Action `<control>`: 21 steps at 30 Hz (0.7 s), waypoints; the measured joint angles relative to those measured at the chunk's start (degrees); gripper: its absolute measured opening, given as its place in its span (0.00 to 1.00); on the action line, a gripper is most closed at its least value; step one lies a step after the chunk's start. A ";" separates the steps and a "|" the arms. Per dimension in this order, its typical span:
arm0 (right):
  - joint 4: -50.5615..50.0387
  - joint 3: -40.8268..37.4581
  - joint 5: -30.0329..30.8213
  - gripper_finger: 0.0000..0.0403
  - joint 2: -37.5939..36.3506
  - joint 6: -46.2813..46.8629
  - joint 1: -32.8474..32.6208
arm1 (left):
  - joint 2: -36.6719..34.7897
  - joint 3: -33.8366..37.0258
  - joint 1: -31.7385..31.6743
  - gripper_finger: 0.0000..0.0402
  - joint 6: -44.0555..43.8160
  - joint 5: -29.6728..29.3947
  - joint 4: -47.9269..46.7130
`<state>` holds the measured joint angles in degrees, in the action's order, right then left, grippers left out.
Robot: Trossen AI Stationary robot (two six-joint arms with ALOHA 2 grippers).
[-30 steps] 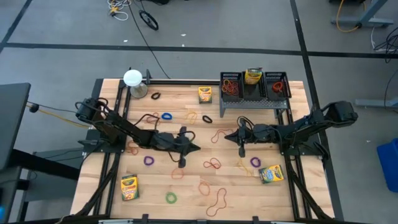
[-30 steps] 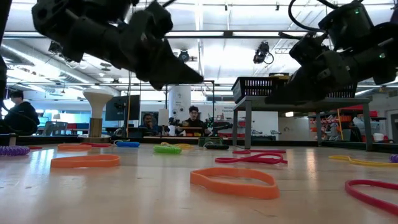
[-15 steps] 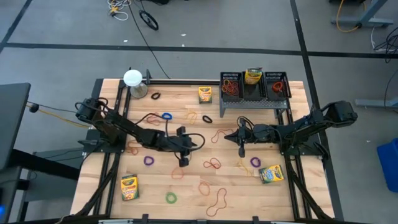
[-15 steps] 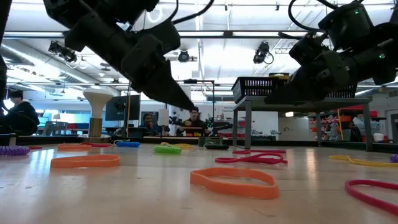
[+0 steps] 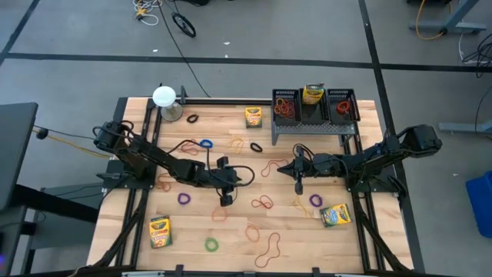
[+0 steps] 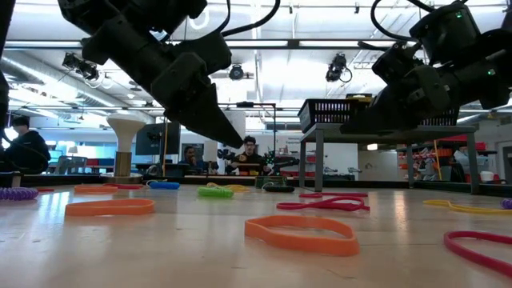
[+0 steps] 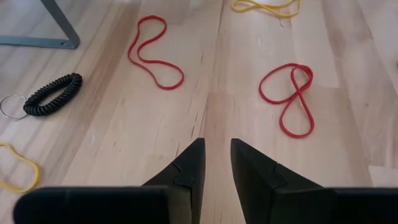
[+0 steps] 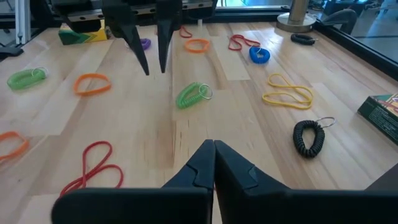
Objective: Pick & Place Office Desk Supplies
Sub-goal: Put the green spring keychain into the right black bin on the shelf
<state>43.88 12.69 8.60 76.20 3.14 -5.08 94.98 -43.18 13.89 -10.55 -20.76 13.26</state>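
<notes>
— Where are the grippers?
— Left gripper (image 7: 216, 163) hovers mid-surface, jaws slightly parted, empty. Right gripper (image 8: 214, 163) is closed, empty.
— And the supplies?
— Rubber bands scattered on the surface (image 5: 231, 227); a red band (image 7: 287, 98) lies ahead of the left gripper.

No readable text, numbers or signs anywhere except "Crayola" on the crayon boxes. Crayon boxes (image 5: 160, 230) carry printed yellow-and-green fronts, the large brand lettering readable from above. The box (image 8: 385, 115) seen edge-on in the right wrist view shows only a blurred mark, not legible. Room beyond the table in the low view: nothing legible either.
</notes>
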 joint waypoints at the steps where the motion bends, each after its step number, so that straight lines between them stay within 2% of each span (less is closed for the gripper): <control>1: 0.00 0.00 0.00 0.02 0.00 0.00 0.00 | 0.00 0.00 0.00 0.21 0.00 0.20 -0.33; 9: 0.00 0.00 0.02 0.02 0.00 -0.02 0.00 | 0.00 -2.33 0.00 0.21 -0.22 1.29 -7.42; 14: 0.00 0.00 0.16 0.02 0.00 -0.02 0.00 | 0.00 -4.18 0.00 0.21 -0.21 1.59 -8.55; 21: 0.00 0.00 0.13 0.02 0.00 -0.02 0.00 | 0.00 -4.68 0.02 0.28 -0.93 2.89 -9.37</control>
<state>43.88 12.69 8.73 76.20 3.11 -5.08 94.98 -47.86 13.91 -11.47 -17.86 3.89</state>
